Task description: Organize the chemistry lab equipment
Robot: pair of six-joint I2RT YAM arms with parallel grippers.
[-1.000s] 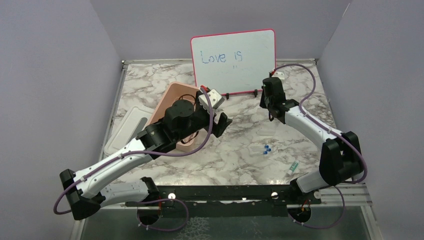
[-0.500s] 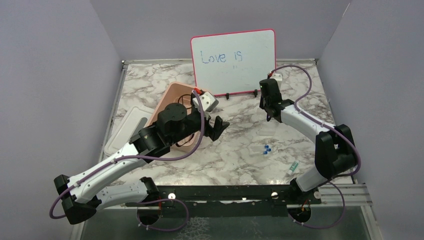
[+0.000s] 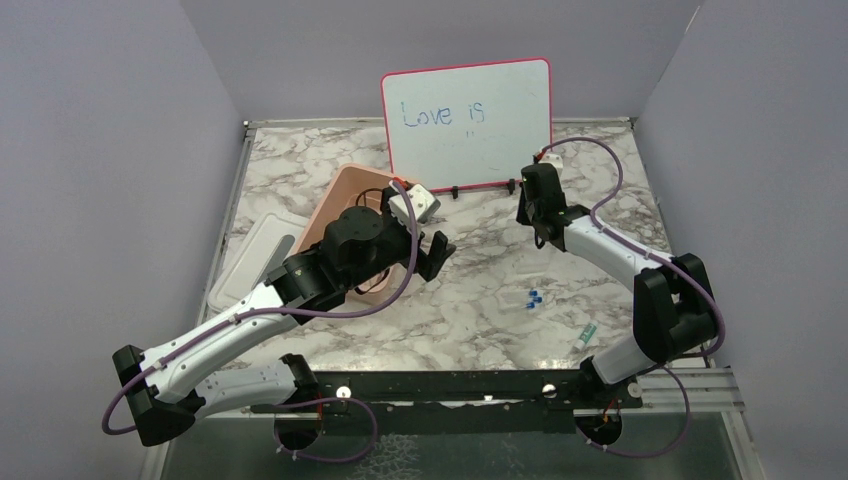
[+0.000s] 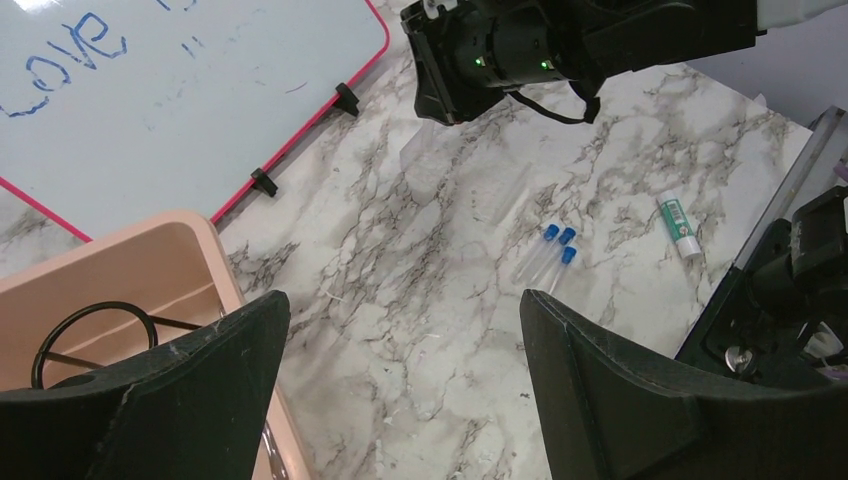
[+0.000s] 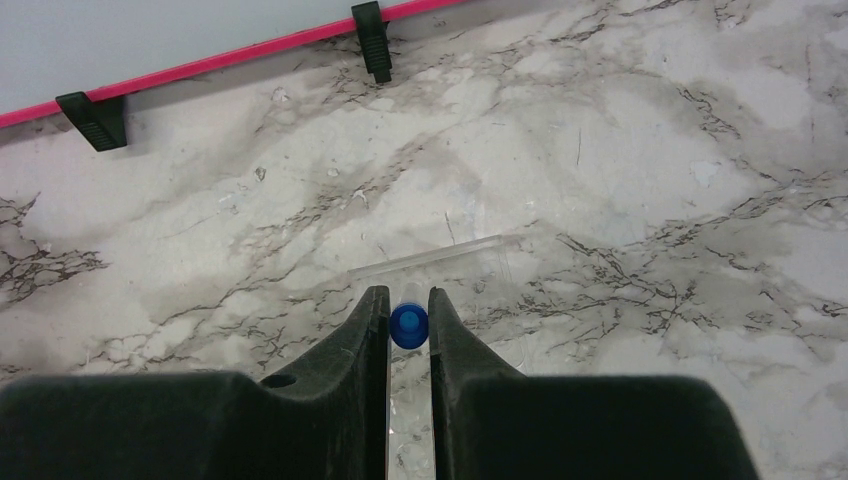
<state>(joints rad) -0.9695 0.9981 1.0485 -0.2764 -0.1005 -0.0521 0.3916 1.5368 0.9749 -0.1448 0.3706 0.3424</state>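
My right gripper (image 3: 537, 215) is shut on a small clear tube with a blue cap (image 5: 408, 325) and holds it upright over a clear plastic rack (image 5: 440, 255) in front of the whiteboard. My left gripper (image 3: 437, 255) is open and empty, just right of the pink tub (image 3: 335, 195). The black wire ring tripod (image 4: 95, 330) lies inside the tub. Three more blue-capped tubes (image 3: 533, 298) lie together on the table, also in the left wrist view (image 4: 553, 245). The green-labelled glue stick lies near the right front.
The pink-framed whiteboard (image 3: 465, 115) stands on black feet at the back. The tub's white lid (image 3: 250, 255) lies flat at the left. Grey walls close in three sides. A black rail (image 3: 450, 385) runs along the front edge.
My left gripper has drawn back a little toward the tub, still open. My right gripper has barely shifted and still holds the tube.
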